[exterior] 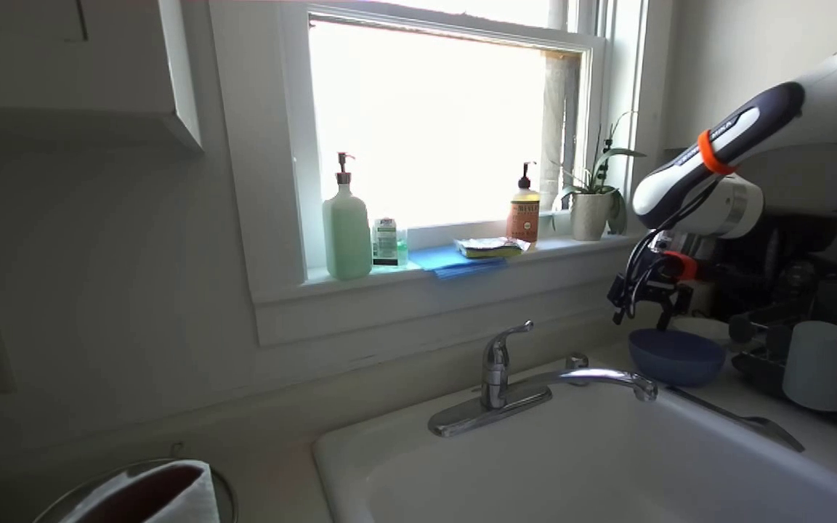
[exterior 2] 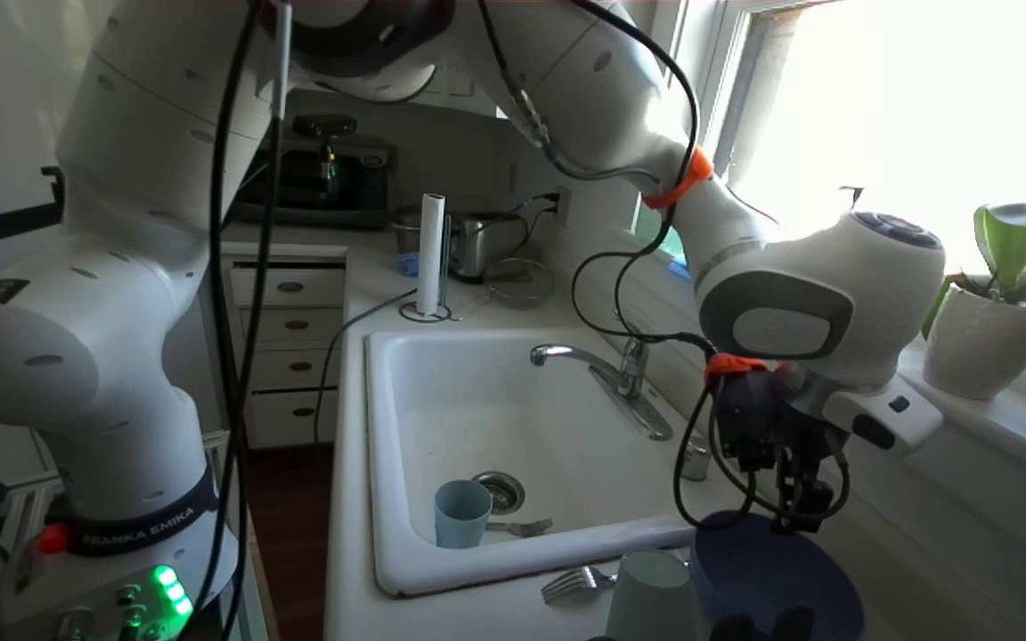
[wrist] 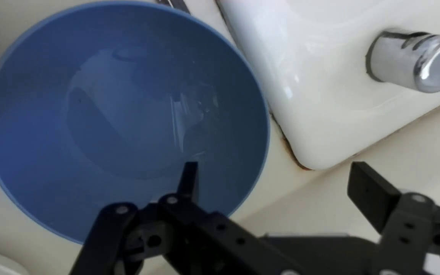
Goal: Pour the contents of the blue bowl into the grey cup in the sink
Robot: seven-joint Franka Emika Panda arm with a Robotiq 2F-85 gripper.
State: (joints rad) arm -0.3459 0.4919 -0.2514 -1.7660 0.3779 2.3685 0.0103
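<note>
The blue bowl [exterior: 676, 361] stands upright on the counter beside the sink's corner; it also shows in an exterior view [exterior 2: 767, 579] and the wrist view [wrist: 128, 103]. A shiny clear patch lies inside it; I cannot tell whether it is liquid or reflection. The grey cup [exterior 2: 462, 518] stands upright in the white sink [exterior 2: 383, 463], near the drain. My gripper [wrist: 273, 179] is open and empty above the bowl's edge, also in an exterior view [exterior: 642, 319]. In the wrist view one finger overlaps the bowl's inside, the other is outside its rim.
A pale upside-down cup [exterior: 819, 367] stands by the dish rack beside the bowl. A fork [exterior 2: 577, 583] lies on the counter, another fork [exterior 2: 526, 528] in the sink. The chrome faucet [exterior: 495, 374] and a chrome cap [wrist: 414, 59] rise from the sink's back edge. A plant pot [exterior 2: 981, 338] stands on the sill.
</note>
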